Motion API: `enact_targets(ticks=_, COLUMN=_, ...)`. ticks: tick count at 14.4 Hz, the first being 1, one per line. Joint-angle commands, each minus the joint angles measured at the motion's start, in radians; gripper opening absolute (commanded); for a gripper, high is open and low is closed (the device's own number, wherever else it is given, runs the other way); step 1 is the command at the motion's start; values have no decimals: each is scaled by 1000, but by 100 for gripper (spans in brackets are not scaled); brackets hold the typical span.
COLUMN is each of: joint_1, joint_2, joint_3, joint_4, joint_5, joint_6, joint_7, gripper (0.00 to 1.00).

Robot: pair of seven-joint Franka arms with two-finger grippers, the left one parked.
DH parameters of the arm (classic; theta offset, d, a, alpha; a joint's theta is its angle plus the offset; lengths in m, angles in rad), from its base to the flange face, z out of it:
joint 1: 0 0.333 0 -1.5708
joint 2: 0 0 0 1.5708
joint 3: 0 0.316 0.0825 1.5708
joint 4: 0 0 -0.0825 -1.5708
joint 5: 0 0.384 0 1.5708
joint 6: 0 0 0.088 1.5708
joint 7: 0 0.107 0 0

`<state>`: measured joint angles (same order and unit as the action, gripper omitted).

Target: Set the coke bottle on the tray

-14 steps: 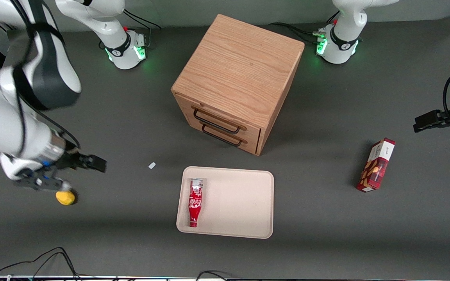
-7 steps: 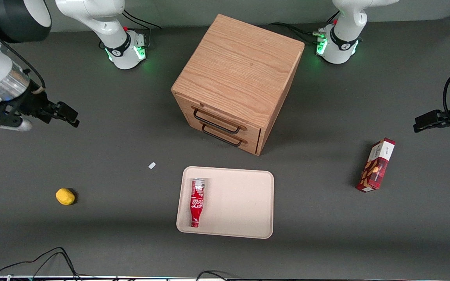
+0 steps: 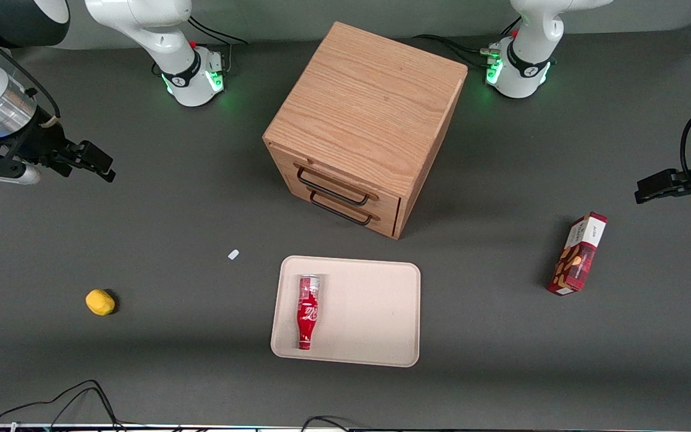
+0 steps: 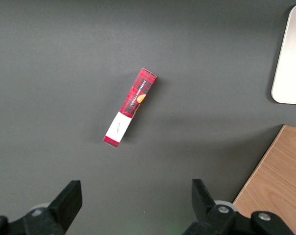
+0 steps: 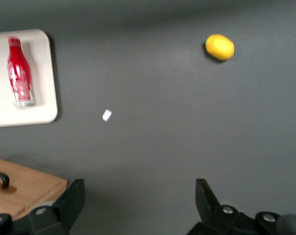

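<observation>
The red coke bottle point(image 3: 308, 312) lies on its side on the beige tray point(image 3: 375, 306), close to the rim at the working arm's end, silver base pointing at the cabinet. The right wrist view shows the same bottle point(image 5: 19, 71) on the tray point(image 5: 40, 105). My gripper point(image 3: 96, 162) hangs high above the bare table at the working arm's end, far from the tray. It is open with nothing between its fingers point(image 5: 74, 196).
A wooden drawer cabinet point(image 3: 363, 126) stands just farther from the camera than the tray. A yellow lemon point(image 3: 99, 302) and a small white scrap point(image 3: 233, 254) lie on the table toward the working arm's end. A red snack box point(image 3: 578, 254) lies toward the parked arm's end.
My gripper has risen and pulled away from beside the lemon, farther from the camera. The bottle has rolled slightly toward the tray's middle.
</observation>
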<state>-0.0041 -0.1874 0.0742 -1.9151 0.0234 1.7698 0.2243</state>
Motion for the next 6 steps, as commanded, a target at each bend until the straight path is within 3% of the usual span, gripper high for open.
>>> enact_targets(ticks=1, joint_1=10, joint_2=5, joint_3=-8, joint_4=56, joint_5=-6, joint_6=-90, joint_7=-86, gripper=100)
enact_targets(ticks=6, joint_1=10, joint_2=13, joint_3=-13, joint_4=105, joint_5=-6, joint_6=-135, joint_7=-109, gripper=100)
